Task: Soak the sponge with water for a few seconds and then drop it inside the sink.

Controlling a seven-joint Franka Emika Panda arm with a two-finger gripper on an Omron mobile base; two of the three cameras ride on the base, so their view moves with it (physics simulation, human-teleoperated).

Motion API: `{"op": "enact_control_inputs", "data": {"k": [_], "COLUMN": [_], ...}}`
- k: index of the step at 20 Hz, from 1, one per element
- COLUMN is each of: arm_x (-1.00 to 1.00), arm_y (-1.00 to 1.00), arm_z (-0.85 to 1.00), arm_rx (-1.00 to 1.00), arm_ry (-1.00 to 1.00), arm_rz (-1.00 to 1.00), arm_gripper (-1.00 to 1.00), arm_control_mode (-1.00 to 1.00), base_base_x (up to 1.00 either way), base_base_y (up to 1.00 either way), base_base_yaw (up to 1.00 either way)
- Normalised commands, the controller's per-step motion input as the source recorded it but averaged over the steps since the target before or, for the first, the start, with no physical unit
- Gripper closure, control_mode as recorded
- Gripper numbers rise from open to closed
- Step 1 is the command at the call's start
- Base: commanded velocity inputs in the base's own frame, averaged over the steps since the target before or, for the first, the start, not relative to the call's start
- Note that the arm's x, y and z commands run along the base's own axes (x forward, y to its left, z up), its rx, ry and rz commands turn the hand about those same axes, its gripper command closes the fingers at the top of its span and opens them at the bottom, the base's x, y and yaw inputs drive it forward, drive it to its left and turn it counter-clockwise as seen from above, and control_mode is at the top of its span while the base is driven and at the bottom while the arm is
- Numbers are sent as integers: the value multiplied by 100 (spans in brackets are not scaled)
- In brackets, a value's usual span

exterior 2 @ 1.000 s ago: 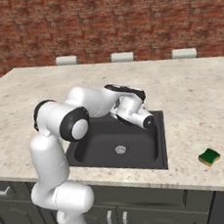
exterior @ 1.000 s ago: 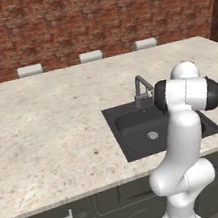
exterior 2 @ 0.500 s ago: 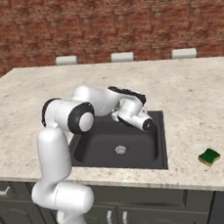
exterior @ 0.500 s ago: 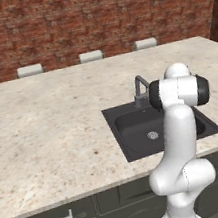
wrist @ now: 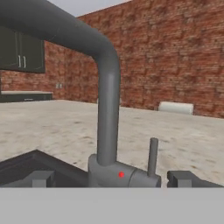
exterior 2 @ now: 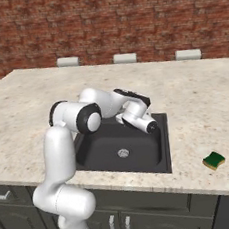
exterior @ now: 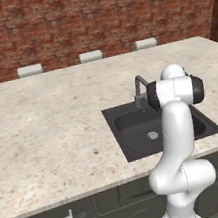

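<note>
Sponge [exterior 2: 214, 160] lying flat on the counter [exterior 2: 29, 96] near its front edge, to the right of the sink [exterior 2: 163, 146] and well apart from the gripper [wrist: 109, 178]. Gripper empty, tips spread wide at the two bottom corners of the hand view, aimed level at the grey faucet [wrist: 107, 109]. Faucet base and upright lever [wrist: 152, 156] seen between the tips, close ahead. Hand held low above the sink's rear right part in the right base view. Silver drain [exterior 2: 123, 153] visible in the basin floor. Brick wall [exterior 2: 126, 19] behind the counter.
</note>
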Motion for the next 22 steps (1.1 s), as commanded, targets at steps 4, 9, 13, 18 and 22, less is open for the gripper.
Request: {"op": "enact_control_inputs", "data": {"k": [4, 9, 13, 18, 22], "arm_x": [15, 17, 22, 26, 22], "arm_y": [0, 0, 0, -2, -13], "arm_z": [0, 0, -1, -3, -5], "arm_rx": [0, 0, 0, 0, 0], "arm_ry": [-2, -2, -2, -2, -1], "arm_rz": [0, 0, 0, 0, 0], "arm_gripper": [-100, -100, -100, -100, -100], "arm_control_mode": [-100, -100, -100, -100, -100], "base_base_x": [0, 0, 0, 0, 0], "base_base_y": [0, 0, 0, 0, 0], "base_base_yaw": [0, 0, 0, 0, 0]}}
